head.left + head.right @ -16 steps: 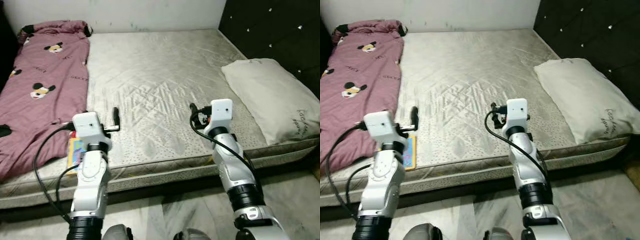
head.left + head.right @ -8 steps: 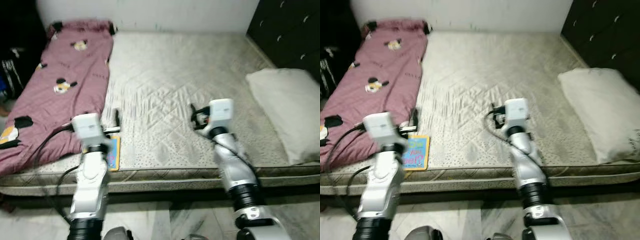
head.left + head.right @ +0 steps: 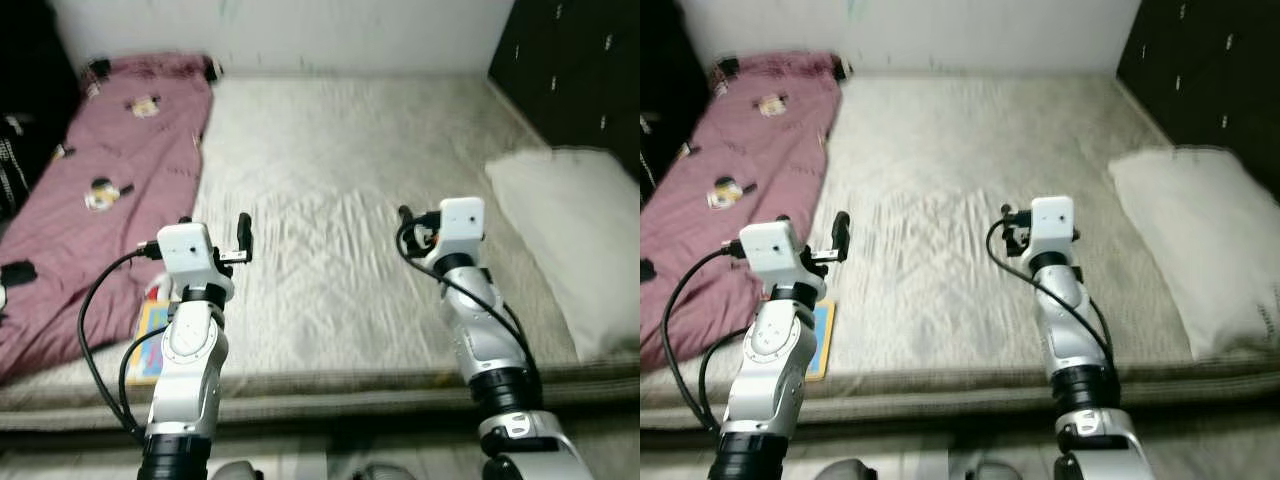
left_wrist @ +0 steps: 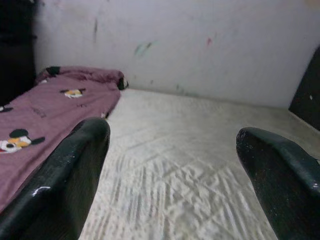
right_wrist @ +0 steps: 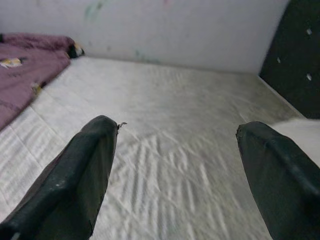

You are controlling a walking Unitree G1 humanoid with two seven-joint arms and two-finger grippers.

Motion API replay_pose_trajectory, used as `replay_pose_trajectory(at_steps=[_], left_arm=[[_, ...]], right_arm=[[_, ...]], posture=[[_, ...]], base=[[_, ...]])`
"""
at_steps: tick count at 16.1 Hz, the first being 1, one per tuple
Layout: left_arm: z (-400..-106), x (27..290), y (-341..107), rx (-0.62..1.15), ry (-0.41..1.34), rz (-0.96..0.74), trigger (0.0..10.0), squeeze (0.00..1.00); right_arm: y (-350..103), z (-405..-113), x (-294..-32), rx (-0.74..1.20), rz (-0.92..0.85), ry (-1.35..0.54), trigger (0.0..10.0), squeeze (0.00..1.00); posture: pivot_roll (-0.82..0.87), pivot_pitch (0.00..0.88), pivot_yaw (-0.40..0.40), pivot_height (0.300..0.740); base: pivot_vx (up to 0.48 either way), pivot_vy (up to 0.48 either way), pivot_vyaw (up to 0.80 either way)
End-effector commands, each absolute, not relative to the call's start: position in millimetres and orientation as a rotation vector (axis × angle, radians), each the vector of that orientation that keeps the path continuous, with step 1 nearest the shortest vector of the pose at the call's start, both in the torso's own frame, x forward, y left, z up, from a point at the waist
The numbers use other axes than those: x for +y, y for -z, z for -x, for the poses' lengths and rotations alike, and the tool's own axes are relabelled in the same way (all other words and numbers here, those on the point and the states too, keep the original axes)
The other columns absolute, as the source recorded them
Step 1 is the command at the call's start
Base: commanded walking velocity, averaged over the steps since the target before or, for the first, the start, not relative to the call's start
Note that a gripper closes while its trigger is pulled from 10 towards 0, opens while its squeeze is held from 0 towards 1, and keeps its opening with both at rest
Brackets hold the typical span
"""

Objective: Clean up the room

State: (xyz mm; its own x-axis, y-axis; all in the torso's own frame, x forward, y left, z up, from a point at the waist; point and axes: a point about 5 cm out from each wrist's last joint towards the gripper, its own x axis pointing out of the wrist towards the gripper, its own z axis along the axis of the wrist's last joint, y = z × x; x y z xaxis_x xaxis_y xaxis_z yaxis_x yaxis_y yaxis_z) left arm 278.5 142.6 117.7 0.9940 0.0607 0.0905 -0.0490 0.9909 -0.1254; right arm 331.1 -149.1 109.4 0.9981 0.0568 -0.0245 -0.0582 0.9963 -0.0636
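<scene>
A pink blanket with cartoon-mouse prints lies along the left side of the bare grey mattress. A colourful book rests at the mattress's front edge, partly behind my left arm. A white pillow lies at the right, by the black headboard. Both arms are raised over the front of the bed. My left gripper is open above bare mattress, with the blanket off to one side. My right gripper is also open over bare mattress. Nothing is between the fingers of either.
A black tufted headboard runs along the right side and a white wall stands behind the bed. Dark objects stand beyond the blanket at the far left. The bed's front edge is just before me.
The whole picture has shifted and is blurred, so the camera has moved. Both arms hold about the same raised pose, and both grippers stay open and empty.
</scene>
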Motion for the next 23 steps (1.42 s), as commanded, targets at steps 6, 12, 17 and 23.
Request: replay_pose_trajectory(at_steps=[6, 12, 17, 23], left_arm=[[-278.1, 148.1, -110.6, -0.048, -0.116, 0.172, 10.0, 0.0], [-278.4, 147.1, -110.5, -0.044, -0.111, 0.183, 10.0, 0.0], [-278.9, 147.2, -110.4, -0.042, -0.109, 0.185, 10.0, 0.0], [-279.1, 147.3, -110.3, -0.041, -0.112, 0.185, 10.0, 0.0]], right_arm=[[-111.0, -332.1, -141.8, 0.017, 0.063, -0.081, 10.0, 0.0], [-108.7, -332.2, -143.8, 0.036, 0.051, -0.067, 10.0, 0.0], [-107.9, -332.7, -143.6, 0.043, 0.056, -0.068, 10.0, 0.0], [-104.8, -332.4, -140.4, 0.061, 0.058, -0.089, 10.0, 0.0]], posture=[[-0.03, 0.0, -0.025, 0.74], [-0.03, 0.0, -0.026, 0.74], [-0.03, 0.0, -0.027, 0.74], [-0.03, 0.0, -0.029, 0.74]], base=[[0.0, 0.0, 0.0], [0.0, 0.294, -0.22], [0.0, 0.48, 0.0], [0.0, 0.48, 0.0]])
